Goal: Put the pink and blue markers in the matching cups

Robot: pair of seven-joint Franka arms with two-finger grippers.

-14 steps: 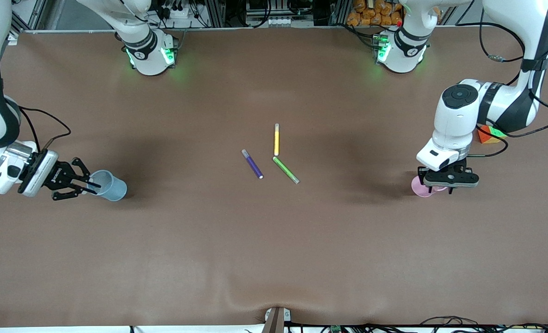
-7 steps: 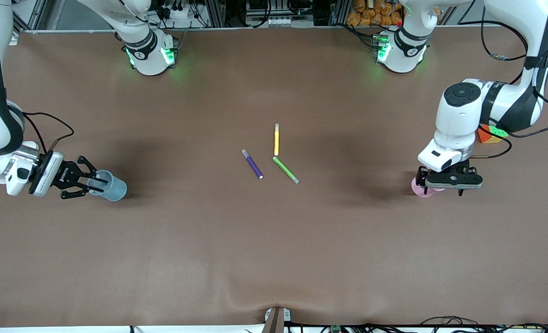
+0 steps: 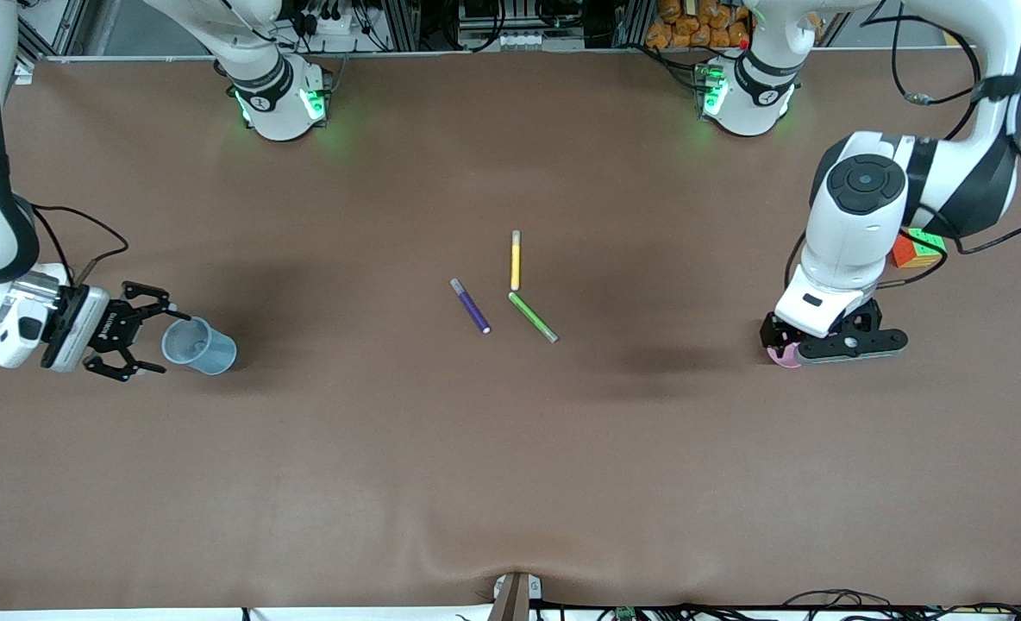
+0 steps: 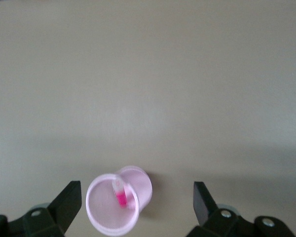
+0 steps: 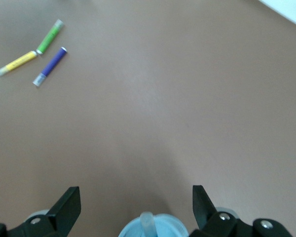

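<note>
Brown table cloth (image 3: pixel 510 474) lies bare around the purple pen (image 3: pixel 471 306), yellow pen (image 3: pixel 516 260) and green pen (image 3: pixel 533 316) at its middle, with wide free room toward both ends. Toward the right arm's end from these pens, the right gripper (image 3: pixel 135 329) is now spread wide beside the blue cup (image 3: pixel 199 346), which holds the blue marker (image 5: pixel 146 223); a second ago it was pinched at the rim. Toward the left arm's end, the left gripper (image 3: pixel 829 341), wide open, has risen over the pink cup (image 4: pixel 119 200) with the pink marker (image 4: pixel 120 192) inside.

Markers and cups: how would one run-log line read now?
pink marker in pink cup | blue marker in blue cup | both tools open
</note>
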